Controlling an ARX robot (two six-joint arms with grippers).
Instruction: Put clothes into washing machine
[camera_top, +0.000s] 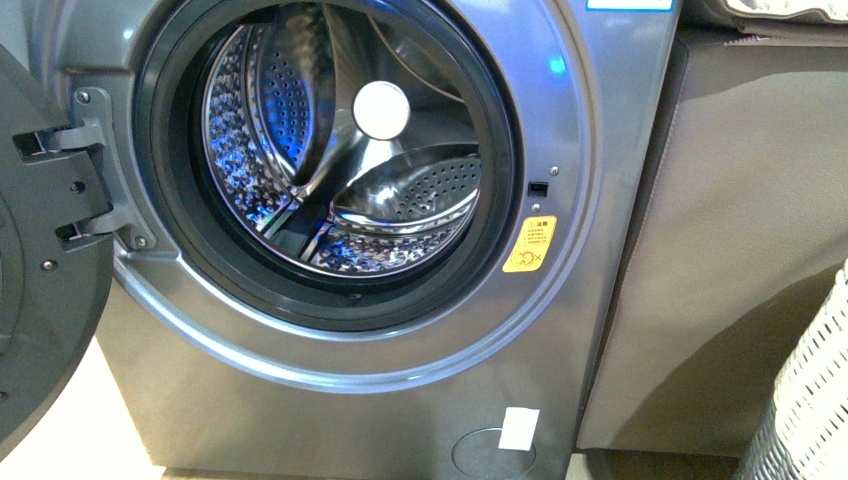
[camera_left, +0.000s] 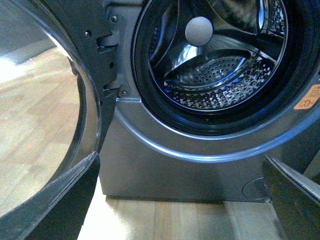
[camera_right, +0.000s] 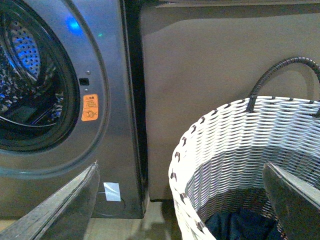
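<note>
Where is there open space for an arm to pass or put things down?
The drum is empty, so the porthole inside the black rubber seal is open passage. Bare wooden floor lies before the washing machine. Tighter: the open door at left, the white basket holding navy clothes.

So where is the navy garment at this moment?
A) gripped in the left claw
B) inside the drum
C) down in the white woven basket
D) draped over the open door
C: the right wrist view shows the navy clothes lying at the bottom of the white basket, while the drum of the washing machine shows only bare steel.
</note>
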